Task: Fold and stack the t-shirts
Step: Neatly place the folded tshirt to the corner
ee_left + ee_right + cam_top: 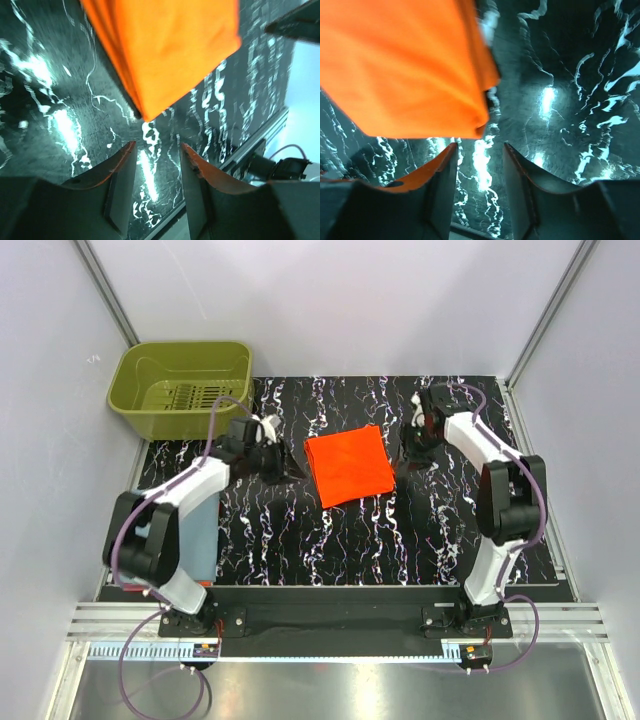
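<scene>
The bright orange t-shirt (pixel 348 466) lies folded into a flat square in the middle of the black marbled mat. It also shows in the left wrist view (pixel 165 50) and the right wrist view (pixel 405 65). A dusty blue-grey folded t-shirt (pixel 200 540) lies at the mat's left edge, mostly hidden under my left arm. My left gripper (pixel 288 472) is open and empty just left of the orange shirt, a corner of it just beyond the fingertips (pixel 156 150). My right gripper (pixel 408 462) is open and empty just right of it (pixel 480 150).
An olive-green plastic basket (pixel 182 388) stands at the back left, on the mat's corner. White walls and metal posts enclose the cell. A metal rail runs along the near edge (pixel 330 625).
</scene>
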Controlling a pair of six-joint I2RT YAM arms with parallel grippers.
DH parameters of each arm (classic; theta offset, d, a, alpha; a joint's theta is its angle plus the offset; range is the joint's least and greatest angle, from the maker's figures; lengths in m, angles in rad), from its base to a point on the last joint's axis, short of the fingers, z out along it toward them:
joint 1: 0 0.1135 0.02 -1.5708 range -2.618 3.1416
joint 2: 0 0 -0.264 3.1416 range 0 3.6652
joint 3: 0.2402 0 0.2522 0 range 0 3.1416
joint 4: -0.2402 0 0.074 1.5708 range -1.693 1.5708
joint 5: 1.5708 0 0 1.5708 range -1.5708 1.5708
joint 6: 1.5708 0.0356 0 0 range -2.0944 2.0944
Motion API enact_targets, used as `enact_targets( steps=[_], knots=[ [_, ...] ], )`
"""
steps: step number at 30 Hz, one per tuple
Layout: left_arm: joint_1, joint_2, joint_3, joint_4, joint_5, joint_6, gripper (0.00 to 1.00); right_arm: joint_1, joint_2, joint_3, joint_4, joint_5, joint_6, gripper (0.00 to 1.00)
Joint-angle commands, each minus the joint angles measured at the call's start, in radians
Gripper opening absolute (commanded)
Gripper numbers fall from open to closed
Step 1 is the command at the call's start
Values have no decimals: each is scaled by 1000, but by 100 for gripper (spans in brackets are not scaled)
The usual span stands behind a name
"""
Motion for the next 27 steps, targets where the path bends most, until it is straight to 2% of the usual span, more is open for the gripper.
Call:
enact_targets(
  steps=[1,5,9,11,12,13,14,16,21,27],
  knots=[
    [30,-110,-26,-18,-65,21,44,109,-115,60,4,111,-80,50],
    [78,-213,-89,-17,-134,-30,45,254,-202,-19,166,167,-171,59],
    [134,-315,-140,-18,-150,-77,55,377,-305,-146,407,188,-341,64],
    [156,-364,-169,-17,-150,-111,55,439,-357,-250,484,197,-527,66],
    [164,-381,-178,-17,-153,-125,55,510,-380,-298,571,191,-615,66],
    [168,-401,-201,-18,-151,-152,54,541,-406,-408,611,162,-816,68],
    [176,-444,-214,-18,-162,-165,54,570,-455,-468,649,148,-920,76],
    [181,-492,-253,-20,-179,-195,55,625,-493,-624,774,135,-1130,82],
    [187,-647,-333,-22,-223,-274,63,654,-481,-709,861,176,-1292,80],
    [194,-711,-395,-25,-231,-357,70,682,-382,-745,972,233,-1403,74]
  ],
)
